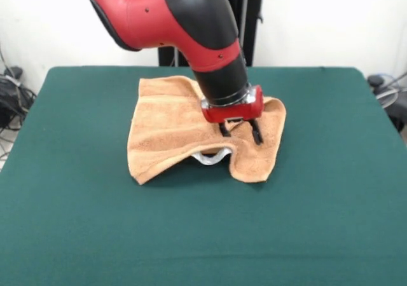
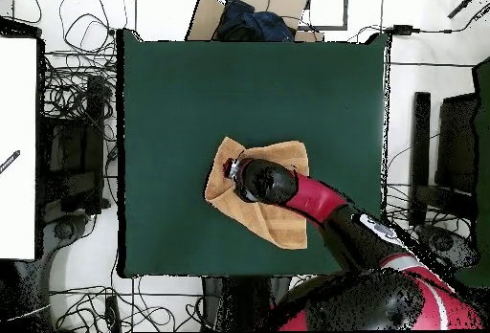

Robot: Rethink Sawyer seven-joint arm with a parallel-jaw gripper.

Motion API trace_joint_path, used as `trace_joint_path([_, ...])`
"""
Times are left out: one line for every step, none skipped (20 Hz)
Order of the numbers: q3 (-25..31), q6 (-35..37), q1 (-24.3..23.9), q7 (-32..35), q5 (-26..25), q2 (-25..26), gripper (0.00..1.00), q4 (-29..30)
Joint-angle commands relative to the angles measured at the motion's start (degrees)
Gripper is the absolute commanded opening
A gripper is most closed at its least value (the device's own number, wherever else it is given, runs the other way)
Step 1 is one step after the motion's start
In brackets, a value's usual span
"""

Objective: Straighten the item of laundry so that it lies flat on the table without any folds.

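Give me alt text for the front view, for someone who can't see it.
A red and black robot arm reaches down onto a rumpled orange-tan terry towel in the middle of a dark green table, its tool open with the fingers at a raised fold. The towel's front edge curls up, showing a white label.

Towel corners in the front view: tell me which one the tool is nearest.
The upper right corner of the towel, the one at. The tool, fingers spread, sits just below and left of it; the other corners lie farther off across the table.
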Motion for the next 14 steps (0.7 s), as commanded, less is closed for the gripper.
trace_joint_path([3.0, -2.8, 2.3, 9.0, 0.7, -3.3, 1.0, -0.4])
trace_joint_path([2.5, -2.4, 2.8, 9.3, 0.8, -4.6, 1.0, -0.2])
trace_joint_path([2.1, -1.8, 3.3, 9.3, 0.9, -5.8, 1.0, -0.3])
trace_joint_path([2.0, -0.8, 3.5, 9.4, 1.1, -7.0, 1.0, -0.1])
trace_joint_path([1.6, 0.1, 3.9, 9.3, 1.3, -7.9, 1.0, -0.2])
trace_joint_path([1.6, 0.5, 4.0, 9.4, 1.5, -8.5, 1.0, 0.0])
trace_joint_path([1.6, 0.7, 4.2, 9.5, 1.6, -9.0, 1.0, 0.1])
trace_joint_path([1.7, 0.6, 4.2, 9.5, 1.7, -9.2, 1.0, 0.2])
trace_joint_path([1.9, 0.5, 4.3, 9.4, 1.7, -9.4, 1.0, 0.3])
trace_joint_path([1.8, 0.7, 4.6, 9.4, 1.9, -9.6, 1.0, -0.2])
trace_joint_path([1.7, 0.9, 4.9, 9.4, 2.0, -9.7, 1.0, -0.6])
trace_joint_path([0.9, 1.3, 5.8, 9.2, 1.8, -10.4, 1.0, -1.4])
trace_joint_path([0.4, 2.1, 6.5, 9.2, 1.9, -11.4, 1.0, -1.7])
trace_joint_path([-0.4, 3.5, 7.3, 9.2, 2.0, -12.3, 1.0, -2.3])
